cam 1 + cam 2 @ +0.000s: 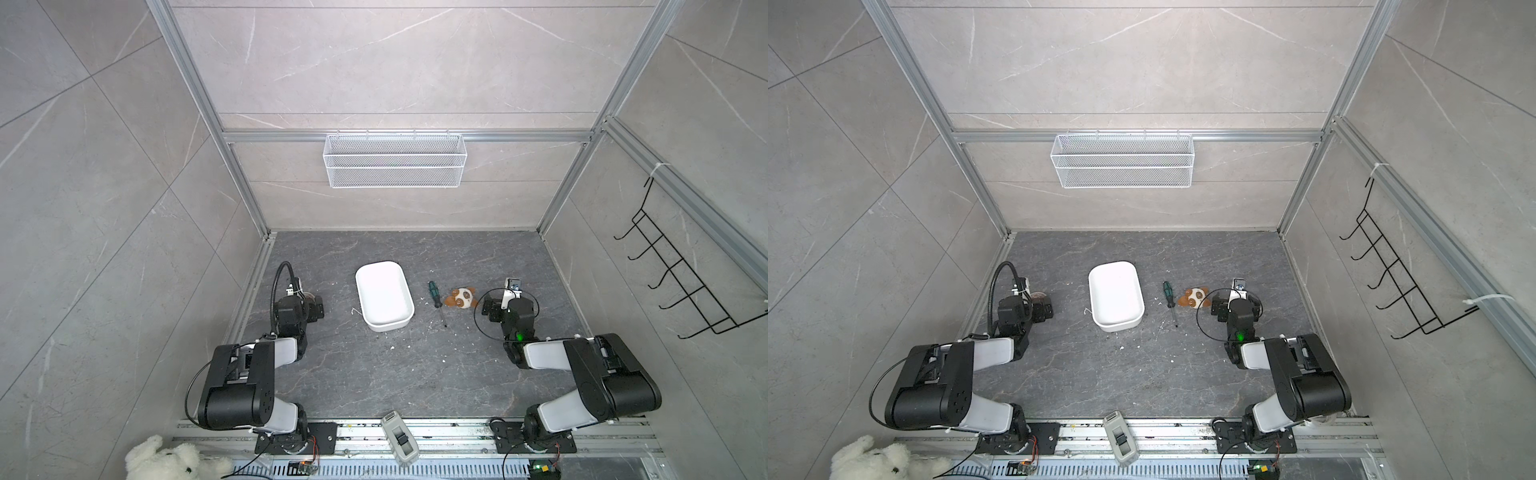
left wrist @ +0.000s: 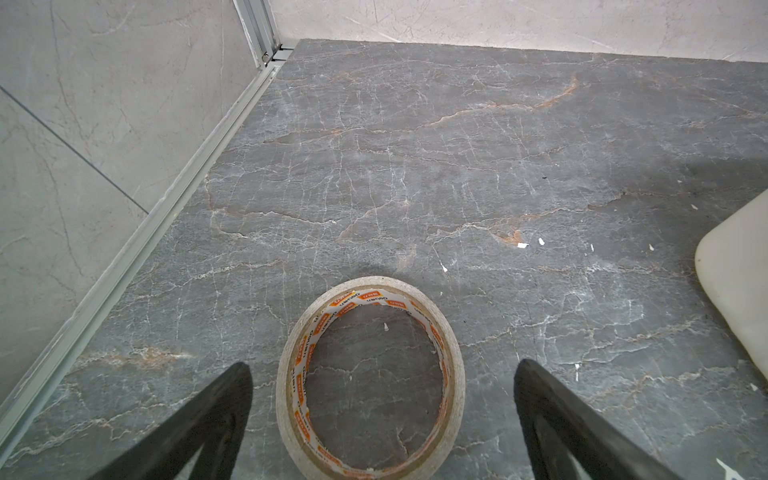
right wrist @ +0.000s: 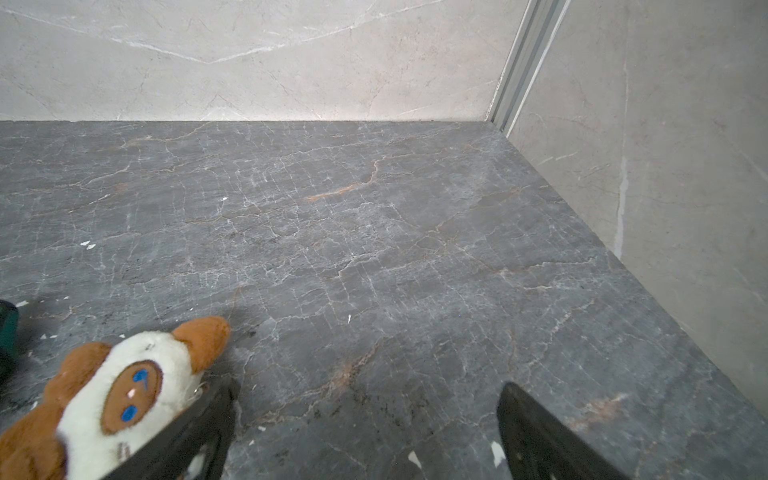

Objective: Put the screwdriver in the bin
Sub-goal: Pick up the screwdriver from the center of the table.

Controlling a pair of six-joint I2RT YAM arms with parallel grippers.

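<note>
Screwdriver (image 1: pixel 437 303): green-and-black handle, thin dark shaft, lying flat.

Tape roll (image 2: pixel 374 289), plush toy (image 1: pixel 461 298), mesh basket (image 1: pixel 395 166), white teddy (image 1: pixel 166 459).

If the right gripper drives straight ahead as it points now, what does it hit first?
Way looks free: the right gripper, open, faces bare tabletop, then the back wall; its tilt is unclear. The plush toy lies beside one finger, off that line.
</note>
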